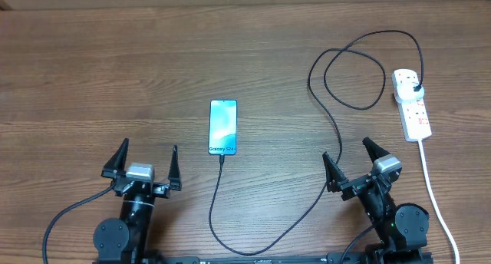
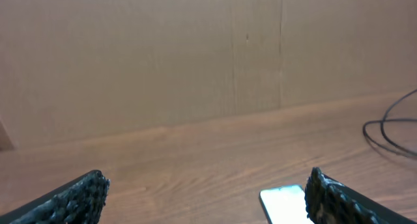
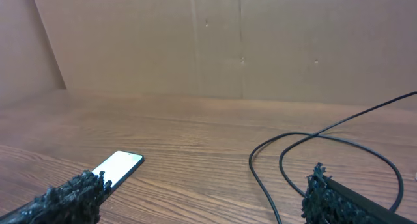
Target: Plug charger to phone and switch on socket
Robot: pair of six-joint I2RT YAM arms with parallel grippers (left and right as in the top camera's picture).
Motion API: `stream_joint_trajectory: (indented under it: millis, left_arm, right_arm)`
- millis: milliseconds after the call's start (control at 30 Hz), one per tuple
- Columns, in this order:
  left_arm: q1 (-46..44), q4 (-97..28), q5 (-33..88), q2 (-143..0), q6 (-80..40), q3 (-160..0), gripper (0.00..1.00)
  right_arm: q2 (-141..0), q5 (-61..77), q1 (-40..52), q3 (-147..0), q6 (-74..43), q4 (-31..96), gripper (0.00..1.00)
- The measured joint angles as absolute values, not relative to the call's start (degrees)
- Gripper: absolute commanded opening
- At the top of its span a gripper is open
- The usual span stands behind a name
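Right pincer (image 1: 345,149) spread wide, empty; left pincer (image 1: 149,145) spread too. Charger (image 1: 391,31) looks seated in the phone (image 1: 223,127), mid-counter (image 1: 92,64). Socket (image 1: 412,104) lies ahead-right of the right pincer, lengthwise away. Right arm's nearer!

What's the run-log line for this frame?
left gripper: open, empty | right gripper: open, empty | charger: tip at phone, plug in socket | socket power: cannot tell
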State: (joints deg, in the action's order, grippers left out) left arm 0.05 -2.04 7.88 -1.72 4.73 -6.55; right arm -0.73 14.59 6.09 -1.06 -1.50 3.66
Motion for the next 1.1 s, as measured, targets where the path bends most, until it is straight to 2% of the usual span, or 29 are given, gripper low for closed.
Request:
stream_joint_trajectory:
  millis: [233,1100]
  left_arm:
    - [0.1,-3.9,7.8,-0.9,4.9,-0.6,0.99]
    - [0.1,-3.8,7.7,-0.8,4.9,-0.6,1.00]
  right_arm:
    - [-0.7,14.6,6.1,-1.1,-1.5,3.6,1.00]
    - [-0.7,14.6,6.1,-1.1,-1.5,3.6,1.00]
